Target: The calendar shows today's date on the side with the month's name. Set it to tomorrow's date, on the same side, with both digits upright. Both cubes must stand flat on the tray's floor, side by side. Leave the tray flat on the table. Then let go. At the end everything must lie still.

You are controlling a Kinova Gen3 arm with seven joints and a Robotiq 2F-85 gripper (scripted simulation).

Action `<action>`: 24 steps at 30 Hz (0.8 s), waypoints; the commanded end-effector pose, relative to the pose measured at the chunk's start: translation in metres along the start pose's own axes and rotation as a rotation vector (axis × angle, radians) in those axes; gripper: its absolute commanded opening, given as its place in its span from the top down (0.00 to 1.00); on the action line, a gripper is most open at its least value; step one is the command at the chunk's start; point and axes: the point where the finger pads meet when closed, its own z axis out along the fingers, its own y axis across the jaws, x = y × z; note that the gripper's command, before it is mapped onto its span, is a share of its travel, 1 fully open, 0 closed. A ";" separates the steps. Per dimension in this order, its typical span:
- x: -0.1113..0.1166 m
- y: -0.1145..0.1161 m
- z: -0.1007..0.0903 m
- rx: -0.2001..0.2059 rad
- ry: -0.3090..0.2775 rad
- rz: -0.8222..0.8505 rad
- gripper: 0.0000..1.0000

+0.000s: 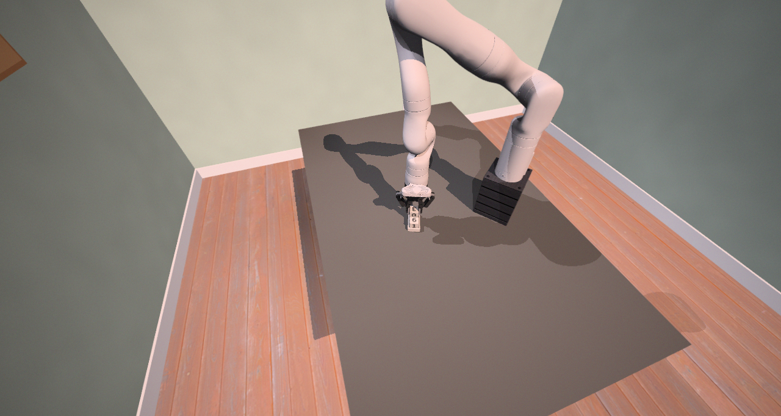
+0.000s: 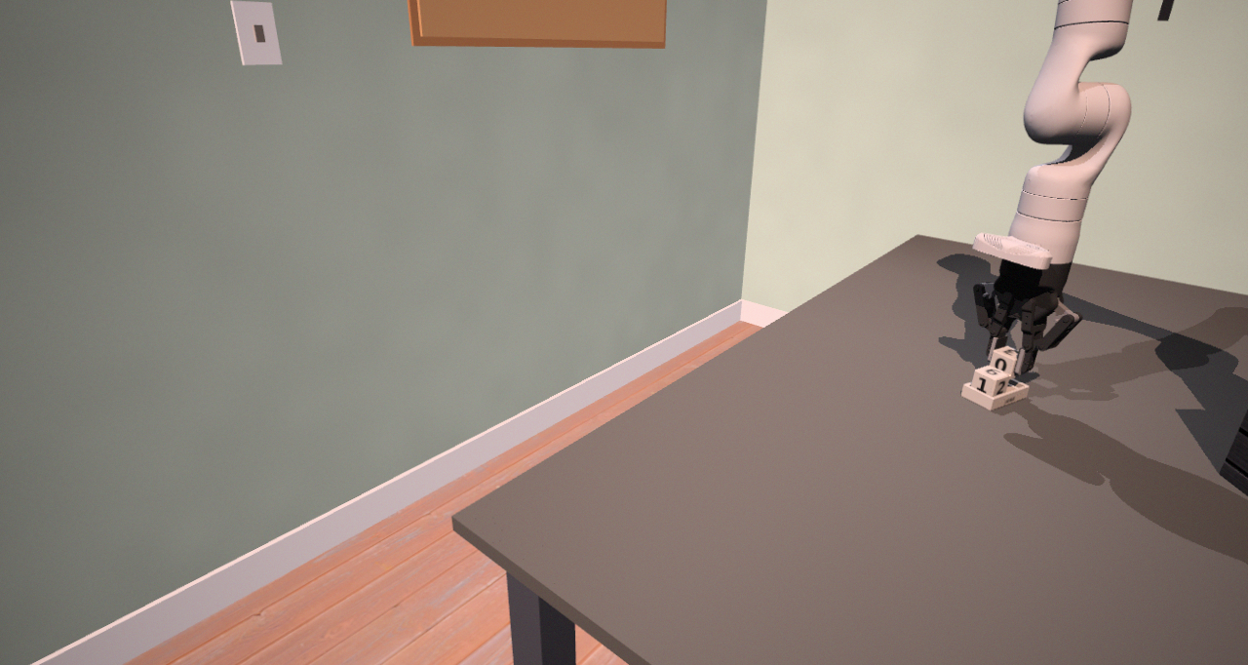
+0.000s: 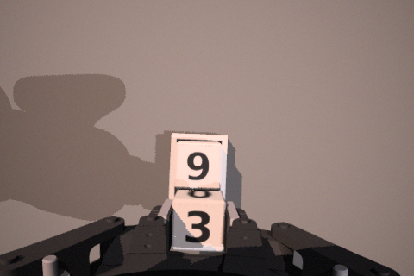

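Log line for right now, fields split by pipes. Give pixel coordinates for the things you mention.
end effector (image 1: pixel 415 205) (image 2: pixel 1010 366) (image 3: pixel 198 214): closed on cube | held cube (image 2: pixel 1001 363) (image 3: pixel 198 224): above tray end | other cube (image 2: pixel 988 382) (image 3: pixel 198 166): in tray (image 2: pixel 979 399) (image 3: pixel 172 168) | release: pending

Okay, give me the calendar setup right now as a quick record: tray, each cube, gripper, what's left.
Tray: small, pale, on the table
Cube in tray: number cube, showing 1, 2 and a top digit
Other cube: number cube with 0 and 3, raised above its neighbor
Gripper: shut on the raised cube
Left: lower cube, release
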 end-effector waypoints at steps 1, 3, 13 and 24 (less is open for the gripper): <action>-0.001 -0.001 0.003 0.004 -0.001 0.003 0.72; -0.001 -0.001 0.004 0.004 -0.001 0.003 0.72; -0.001 -0.001 0.009 0.004 -0.001 0.003 0.72; -0.001 -0.001 0.010 0.004 -0.001 0.003 0.72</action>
